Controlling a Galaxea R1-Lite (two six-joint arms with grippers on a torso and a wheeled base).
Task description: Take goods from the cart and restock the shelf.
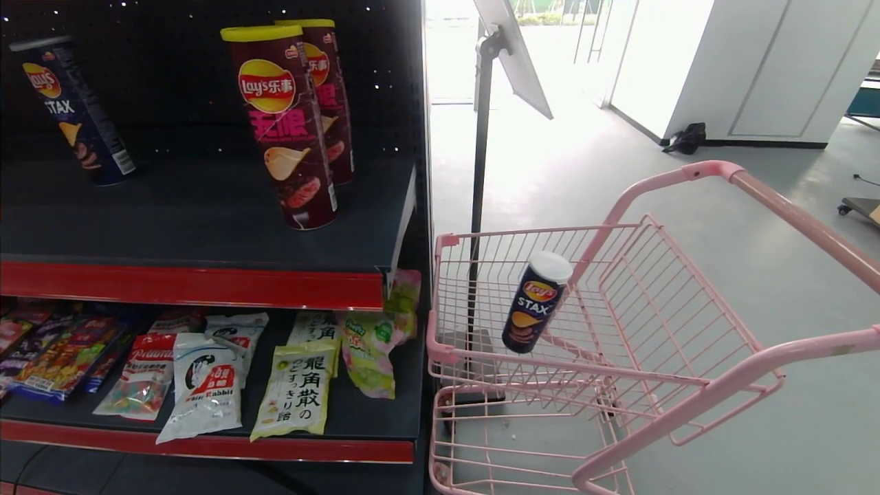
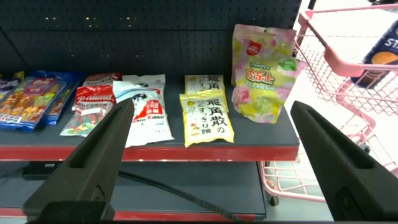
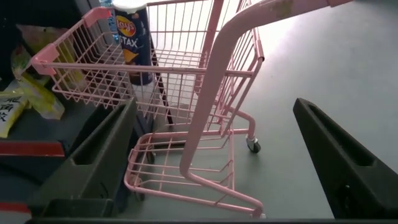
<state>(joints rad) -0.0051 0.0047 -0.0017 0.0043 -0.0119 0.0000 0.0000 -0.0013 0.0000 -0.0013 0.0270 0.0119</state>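
Observation:
A pink wire cart (image 1: 687, 172) stands right of the dark shelf unit (image 1: 172, 220). A blue chip can (image 1: 536, 302) with a white lid leans upright in its upper basket. The top shelf board carries a matching blue can (image 1: 75, 110) at far left and two maroon cans (image 1: 292, 124) near its right end. My left gripper (image 2: 211, 112) is open, facing the lower shelf, with the cart (image 2: 336, 62) and blue can (image 2: 380, 56) off to one side. My right gripper (image 3: 214, 106) is open with nothing in it, above the floor beside the cart (image 3: 211, 81), the blue can (image 3: 134, 37) beyond the wire wall.
Several snack bags (image 1: 289, 392) lie flat on the lower shelf; a pink-green bag (image 1: 375, 344) leans at its right end. A sign stand's pole (image 1: 479, 172) rises behind the cart's left part. Open grey floor (image 1: 790, 275) stretches right of the cart.

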